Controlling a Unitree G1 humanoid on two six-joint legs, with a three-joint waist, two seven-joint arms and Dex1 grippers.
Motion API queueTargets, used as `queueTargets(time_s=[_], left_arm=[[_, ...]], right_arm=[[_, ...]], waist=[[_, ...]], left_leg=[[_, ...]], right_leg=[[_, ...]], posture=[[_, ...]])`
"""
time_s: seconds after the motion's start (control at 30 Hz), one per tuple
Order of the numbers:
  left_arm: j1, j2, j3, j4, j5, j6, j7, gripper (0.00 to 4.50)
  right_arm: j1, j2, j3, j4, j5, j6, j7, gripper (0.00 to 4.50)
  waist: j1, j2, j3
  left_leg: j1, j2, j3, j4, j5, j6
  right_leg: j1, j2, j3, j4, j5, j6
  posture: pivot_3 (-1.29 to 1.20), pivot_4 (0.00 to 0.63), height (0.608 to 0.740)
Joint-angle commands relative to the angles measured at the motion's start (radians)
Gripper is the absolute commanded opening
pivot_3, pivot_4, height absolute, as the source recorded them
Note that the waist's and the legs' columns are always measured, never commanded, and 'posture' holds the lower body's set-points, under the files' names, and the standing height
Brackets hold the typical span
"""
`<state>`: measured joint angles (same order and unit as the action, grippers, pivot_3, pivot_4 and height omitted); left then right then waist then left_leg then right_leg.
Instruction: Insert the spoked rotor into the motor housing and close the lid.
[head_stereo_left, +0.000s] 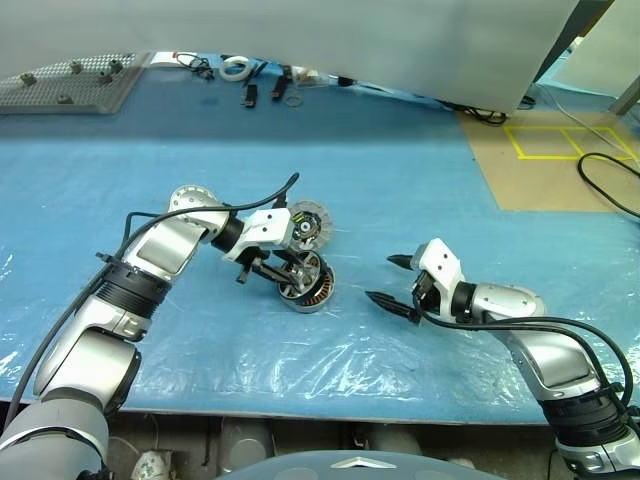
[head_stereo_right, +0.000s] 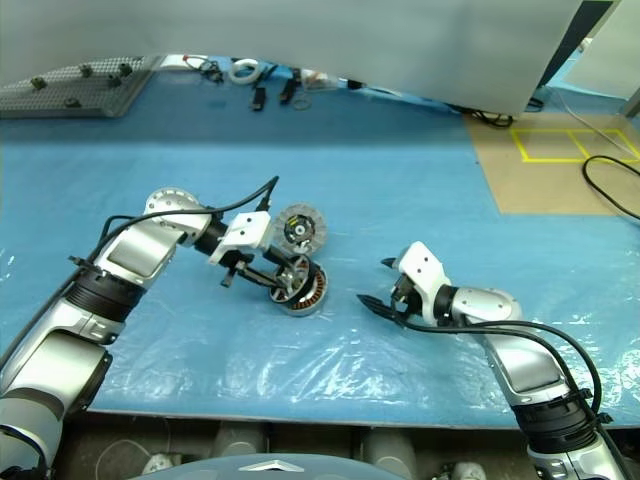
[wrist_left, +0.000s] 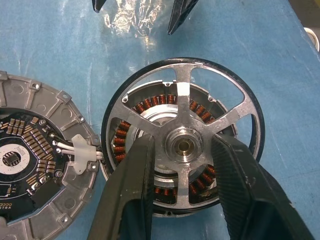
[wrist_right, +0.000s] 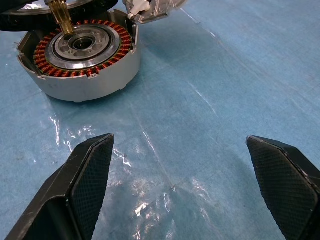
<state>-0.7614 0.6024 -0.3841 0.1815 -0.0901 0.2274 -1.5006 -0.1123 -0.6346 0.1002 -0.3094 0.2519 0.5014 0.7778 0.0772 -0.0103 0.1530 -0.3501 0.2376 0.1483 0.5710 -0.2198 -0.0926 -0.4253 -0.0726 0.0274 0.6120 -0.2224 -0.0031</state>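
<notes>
My left gripper (wrist_left: 182, 145) is shut on the spoked rotor (wrist_left: 182, 90), one finger on each side of its hub, reaching through the gaps between spokes. The rotor hangs tilted just over the motor housing (wrist_right: 85, 80). Its brass shaft (wrist_right: 62, 15) points down at the centre of the copper windings (wrist_left: 150, 105). The lid (head_stereo_left: 308, 226) lies right beside the housing on its far side, circuit-board face up, joined to it by white wires. My right gripper (head_stereo_left: 380, 278) hovers open above the blue sheet to the right of the housing, holding nothing.
A grey pegboard (head_stereo_left: 70, 80), a tape roll (head_stereo_left: 235, 67) and small tools (head_stereo_left: 270, 85) lie along the back edge. Brown floor with yellow tape (head_stereo_left: 560, 150) and a black cable (head_stereo_left: 610, 180) are at the far right. The blue plastic-covered table (head_stereo_left: 400, 180) ends close in front.
</notes>
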Motion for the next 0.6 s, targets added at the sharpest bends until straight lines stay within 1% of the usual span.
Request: queueTargets(time_s=[0.03,0.6], left_arm=[[-0.014,-0.001,0.009,-0.019,-0.011,0.001,-0.003,1.38],[-0.041,0.018,0.005,-0.006,0.014,-0.012,-0.016,1.38]], right_arm=[[-0.003,-0.001,-0.006,-0.044,0.001,-0.01,-0.005,4.5],[-0.014,0.005,0.002,-0.044,-0.003,-0.003,-0.004,4.5]], waist=[[0.0,0.0,0.0],[0.0,0.0,0.0]], left_leg=[[0.0,0.0,0.0,0.0,0.0,0.0],[0.0,0.0,0.0,0.0,0.0,0.0]], right_leg=[[0.0,0.0,0.0,0.0,0.0,0.0],[0.0,0.0,0.0,0.0,0.0,0.0]], posture=[[0.0,0.15,0.74],[0.0,0.15,0.74]])
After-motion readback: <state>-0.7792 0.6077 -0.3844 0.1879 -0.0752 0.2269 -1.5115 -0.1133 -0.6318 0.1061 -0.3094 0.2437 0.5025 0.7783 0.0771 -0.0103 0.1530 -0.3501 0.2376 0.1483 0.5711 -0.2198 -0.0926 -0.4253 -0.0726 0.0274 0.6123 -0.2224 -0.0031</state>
